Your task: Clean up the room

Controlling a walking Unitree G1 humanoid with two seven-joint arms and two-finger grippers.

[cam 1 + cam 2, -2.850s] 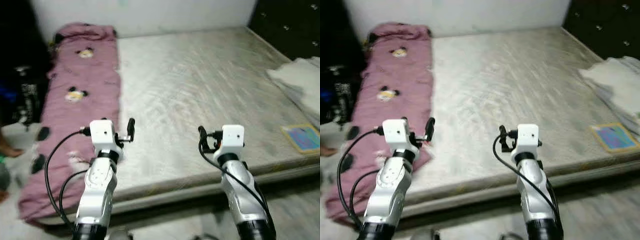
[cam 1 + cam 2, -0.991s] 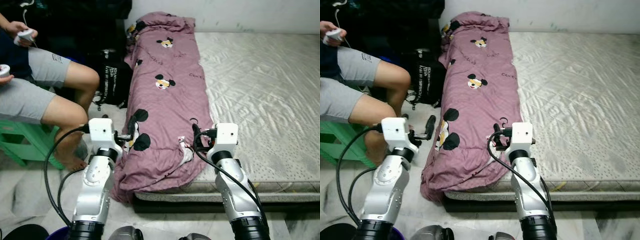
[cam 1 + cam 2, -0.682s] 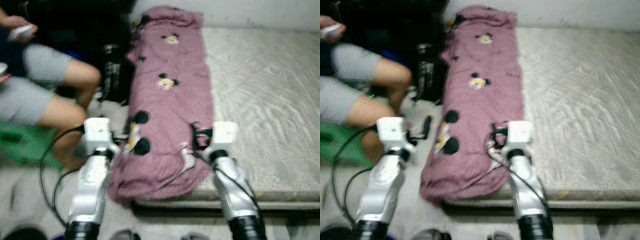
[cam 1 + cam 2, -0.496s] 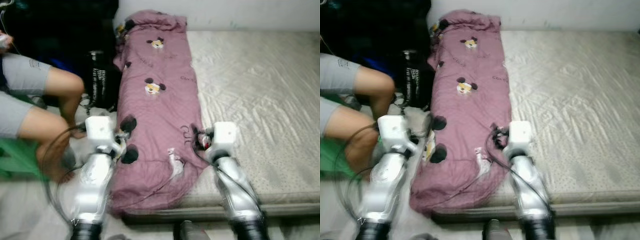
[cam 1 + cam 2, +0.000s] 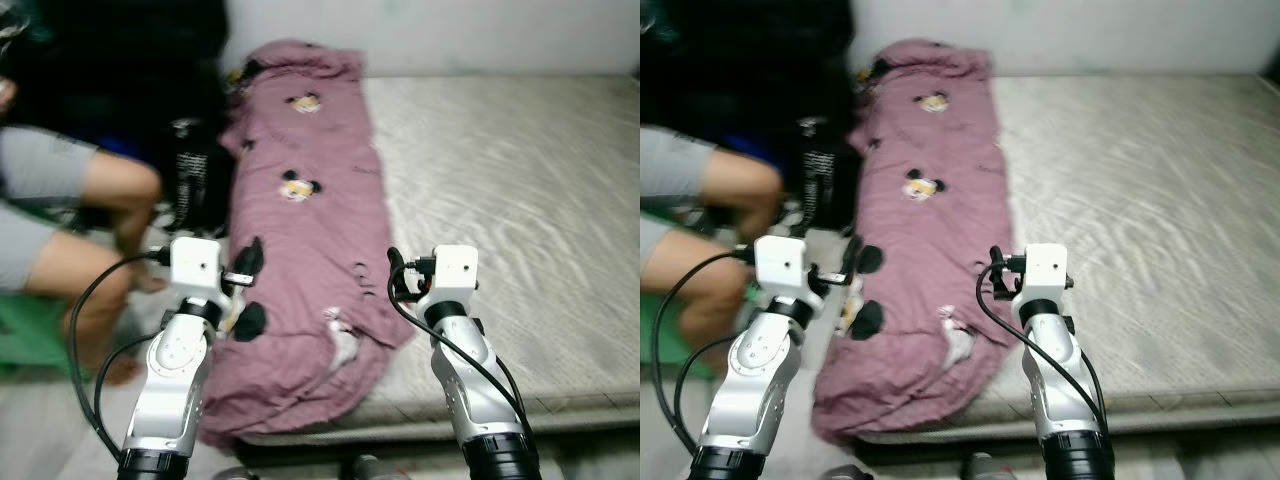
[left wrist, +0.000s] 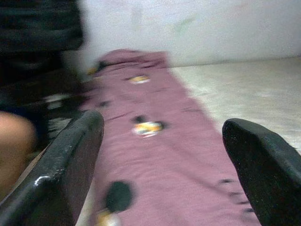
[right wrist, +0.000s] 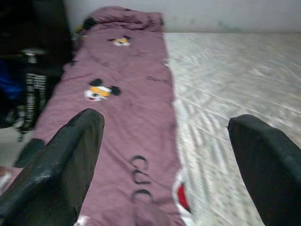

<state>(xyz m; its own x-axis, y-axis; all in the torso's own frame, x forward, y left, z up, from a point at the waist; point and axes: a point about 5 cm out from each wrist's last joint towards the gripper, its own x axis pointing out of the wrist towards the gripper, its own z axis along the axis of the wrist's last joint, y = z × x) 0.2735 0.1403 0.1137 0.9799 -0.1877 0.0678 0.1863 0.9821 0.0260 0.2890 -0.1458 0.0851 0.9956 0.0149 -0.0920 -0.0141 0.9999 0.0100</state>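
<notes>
A mauve blanket (image 5: 300, 200) printed with cartoon mice lies lengthwise along the left side of a bare grey mattress (image 5: 500, 190). Its near end bunches and hangs over the mattress's front corner. My left gripper (image 5: 247, 262) is held up over the blanket's left edge, open and empty. My right gripper (image 5: 395, 272) hovers over the blanket's right edge near the front, also open and empty. In the left wrist view the blanket (image 6: 155, 150) stretches away between two wide-apart fingers (image 6: 61, 174). The right wrist view looks along the blanket (image 7: 122, 108) and the mattress (image 7: 225, 70).
A person sits at the left on a green stool (image 5: 25, 335), a bare knee (image 5: 125, 185) close to the bed. A black bag (image 5: 195, 175) stands between the person and the bed. A white wall (image 5: 450, 35) runs behind the mattress.
The whole picture has swung from the mattress's middle to its left side, so the camera moved. Both arms keep the same raised pose; the blanket lies as before.
</notes>
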